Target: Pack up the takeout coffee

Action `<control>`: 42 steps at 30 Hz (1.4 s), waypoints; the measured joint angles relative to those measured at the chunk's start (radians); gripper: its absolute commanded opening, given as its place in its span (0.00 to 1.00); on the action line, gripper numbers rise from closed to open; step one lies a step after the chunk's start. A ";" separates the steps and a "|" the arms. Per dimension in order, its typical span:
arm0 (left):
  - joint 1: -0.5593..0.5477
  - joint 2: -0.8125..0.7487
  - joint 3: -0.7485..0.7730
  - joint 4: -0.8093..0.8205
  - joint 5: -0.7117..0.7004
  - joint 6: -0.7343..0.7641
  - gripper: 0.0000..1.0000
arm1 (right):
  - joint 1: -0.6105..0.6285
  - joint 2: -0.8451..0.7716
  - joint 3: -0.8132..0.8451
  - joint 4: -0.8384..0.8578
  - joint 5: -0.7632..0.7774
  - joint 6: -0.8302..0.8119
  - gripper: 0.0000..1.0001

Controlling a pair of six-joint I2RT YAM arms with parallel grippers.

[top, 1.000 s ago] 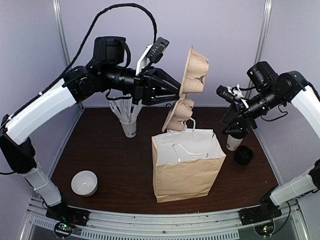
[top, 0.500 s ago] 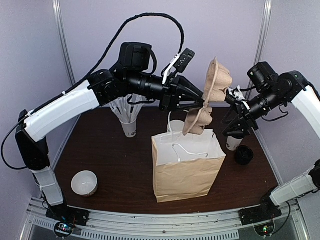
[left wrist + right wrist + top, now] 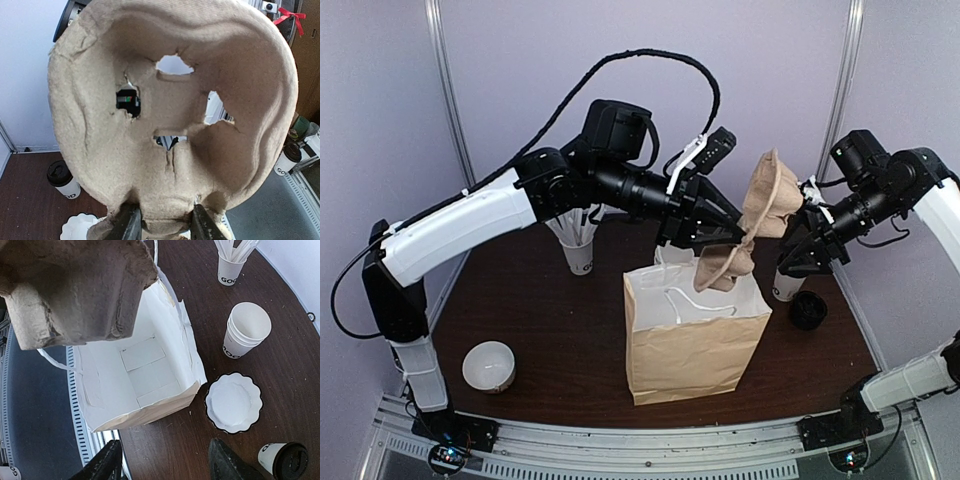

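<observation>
Holds the brown cardboard cup tray (image 3: 760,215) pinched in the left end effector (image 3: 165,227), now further right, tipping over the brown paper bag (image 3: 690,340), likely first in. Keeps the right end effector (image 3: 165,465) spread, empty. Leaves the black-lidded white paper coffee cup (image 3: 282,459) on the counter (image 3: 540,320), lower right, unpacked.

Left arm (image 3: 460,225) and right arm (image 3: 940,205): white shells, black joints and motor housings. A black braided cable (image 3: 660,53) arcs behind the black left claw (image 3: 738,238).

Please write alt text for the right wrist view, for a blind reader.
A pulp cup carrier hangs over an open, empty paper bag on a dark table. The lidded takeout coffee stands at lower right.
</observation>
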State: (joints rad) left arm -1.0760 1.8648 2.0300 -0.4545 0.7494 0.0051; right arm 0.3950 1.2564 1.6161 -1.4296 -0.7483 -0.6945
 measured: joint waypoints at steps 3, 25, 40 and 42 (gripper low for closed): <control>-0.011 0.000 -0.005 -0.032 -0.039 0.020 0.34 | -0.021 -0.008 0.000 -0.006 -0.004 -0.010 0.63; -0.026 -0.009 -0.092 -0.336 -0.305 0.075 0.33 | -0.038 -0.008 -0.056 0.014 -0.007 -0.014 0.64; -0.027 -0.002 -0.016 -0.603 -0.391 0.048 0.32 | -0.038 -0.009 -0.099 0.028 -0.007 -0.018 0.64; -0.031 0.004 -0.008 -0.624 -0.396 0.049 0.32 | -0.038 -0.009 -0.101 0.030 -0.008 -0.018 0.64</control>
State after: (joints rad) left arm -1.1065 1.8687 2.0220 -1.0782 0.3538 0.0540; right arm 0.3573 1.2476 1.5154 -1.3994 -0.7559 -0.7124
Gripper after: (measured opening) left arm 0.322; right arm 0.637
